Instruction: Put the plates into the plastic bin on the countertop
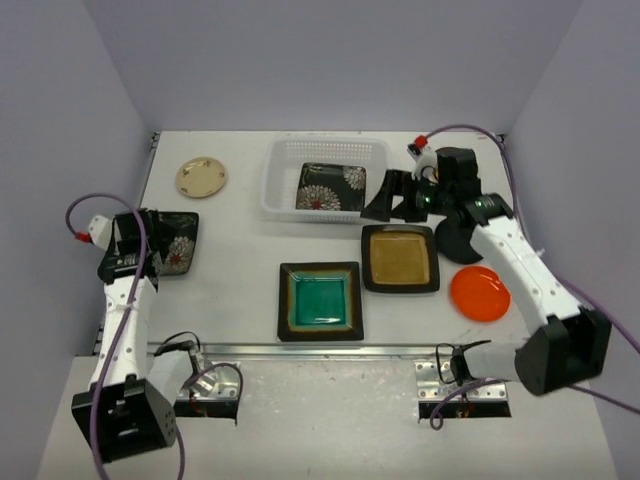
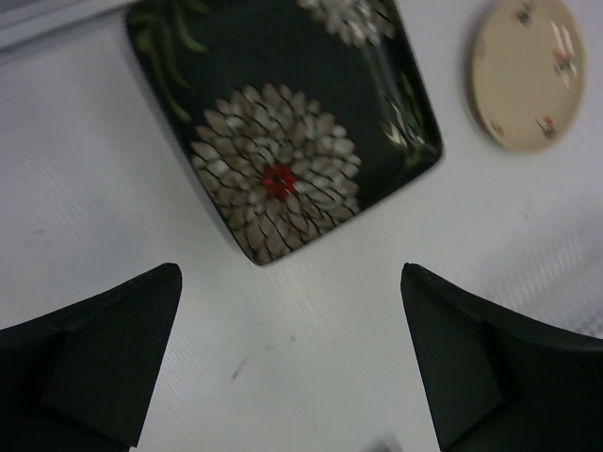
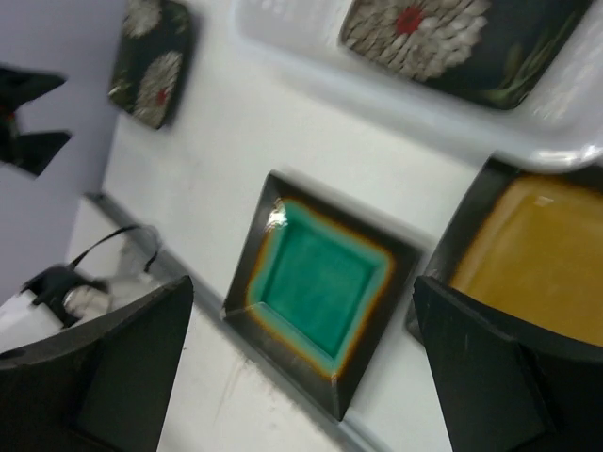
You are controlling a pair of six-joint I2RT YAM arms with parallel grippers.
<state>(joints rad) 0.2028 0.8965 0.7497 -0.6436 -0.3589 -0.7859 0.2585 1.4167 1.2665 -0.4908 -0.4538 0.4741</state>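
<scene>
Currently both arms reach forward from their bases at the near edge of the counter (image 1: pixel 240 290).

**Left arm.** The arm extends up the left side of the counter. The left end effector (image 1: pixel 148 248) hangs over the near edge of a black floral square plate (image 1: pixel 180 245), released and empty, with the jaws spread wide.

**Right arm.** The arm rises along the right side and bends inward at the far end. The right end effector (image 1: pixel 385 198) points left, just beside the right wall of the plastic bin (image 1: pixel 325 143). It is released with the jaws wide apart, and nothing is held.

**Plate locations, top view.**
- A second black floral plate (image 1: pixel 330 187) lies inside the plastic bin.
- The cream round plate (image 1: pixel 201 177) sits at the far left, apart from the bin.
- The teal-centred plate (image 1: pixel 320 300) and the amber-centred plate (image 1: pixel 399 257) lie near the middle of the counter.
- The orange round plate (image 1: pixel 480 293) lies to the right of them.
- A dark round plate (image 1: pixel 452 243) is largely covered by the right arm.

**View-specific detail.**
- The left wrist view shows bare counter between the pads (image 2: pixel 113 358). The floral plate ahead of them has a white bloom with a red centre.
- The left wrist view also shows small painted marks on the cream plate. These can be seen only faintly from above.
- The right wrist view looks down past its own fingers (image 3: pixel 113 367) onto the teal-centred and amber-centred plates. The bin rim and the plate inside it appear along the top of that view.
</scene>
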